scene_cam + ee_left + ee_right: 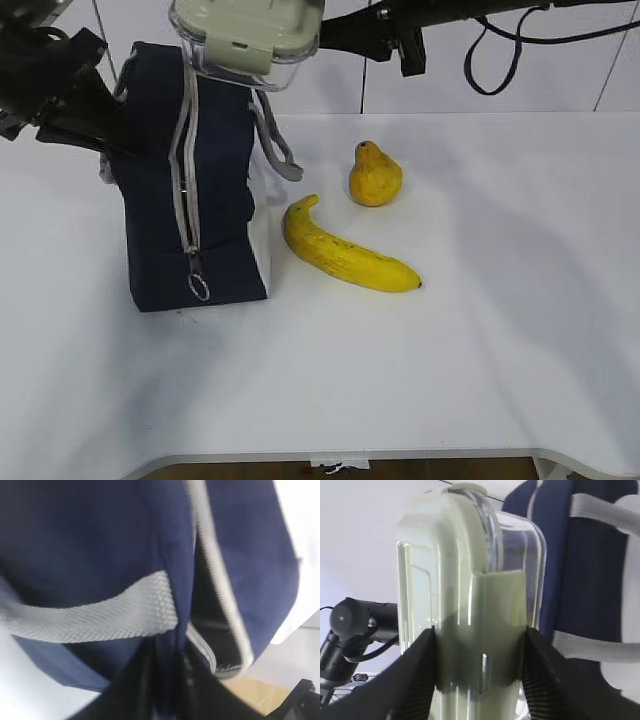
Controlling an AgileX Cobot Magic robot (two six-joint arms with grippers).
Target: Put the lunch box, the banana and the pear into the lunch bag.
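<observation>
right gripper (479,680) clamped on the lunch box (247,35), held in the air just above the top of the lunch bag (185,180). bag standing upright on the white table (480,350), zipper (186,190) undone. left gripper (167,680) pinched together on the bag's navy fabric beside a grey handle (90,617). banana (345,252) and pear (374,174) lying on the table right of the bag, near each other.

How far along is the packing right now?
Nothing is packed yet. The navy fabric lunch bag stands unzipped, its edge pinched by the left gripper. The right gripper holds the clear green-lidded lunch box above it. The long yellow banana and yellow-orange pear wait on the table.
</observation>
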